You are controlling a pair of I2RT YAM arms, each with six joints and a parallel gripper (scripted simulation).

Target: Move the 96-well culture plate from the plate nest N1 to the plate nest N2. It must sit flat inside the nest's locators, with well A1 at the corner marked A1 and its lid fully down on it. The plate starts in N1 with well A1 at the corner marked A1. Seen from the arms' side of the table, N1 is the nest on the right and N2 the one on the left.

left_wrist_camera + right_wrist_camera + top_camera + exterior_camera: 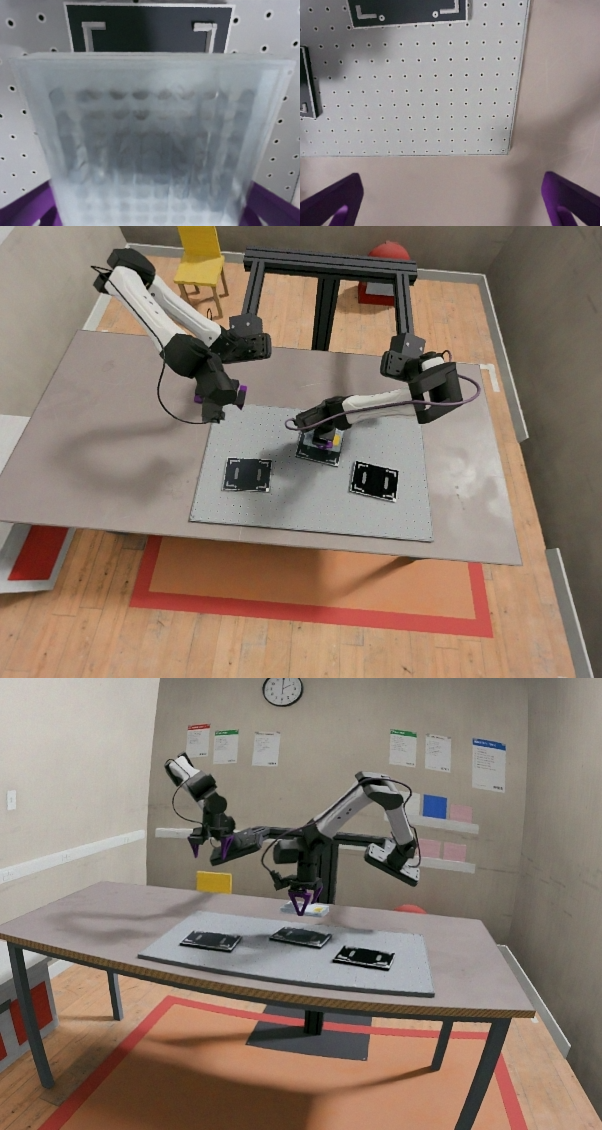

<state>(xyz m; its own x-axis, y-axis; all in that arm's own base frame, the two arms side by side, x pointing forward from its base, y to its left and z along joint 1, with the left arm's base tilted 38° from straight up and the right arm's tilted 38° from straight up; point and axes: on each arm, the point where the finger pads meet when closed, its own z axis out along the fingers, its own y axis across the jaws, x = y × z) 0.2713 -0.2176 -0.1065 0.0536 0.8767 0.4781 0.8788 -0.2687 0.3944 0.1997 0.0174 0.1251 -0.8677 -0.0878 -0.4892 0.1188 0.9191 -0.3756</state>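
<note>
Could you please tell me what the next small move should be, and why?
Probably carry the plate level toward the leftmost nest, likely N2: the left gripper holds it raised above the middle nest.

In the top view, the left arm (380, 407) (342, 815) sends its forearm from the elbow toward nine o'clock; the right arm (142, 306) (192, 780) folds, upper link toward ten o'clock, forearm returning toward five. In the exterior view both grippers point to six o'clock. The left gripper (326, 444) (308, 908) (151, 179) is clamped on its load, fingers well apart; the right gripper (220, 401) (210, 857) (452, 181) hangs wide open, holding nothing.
</note>
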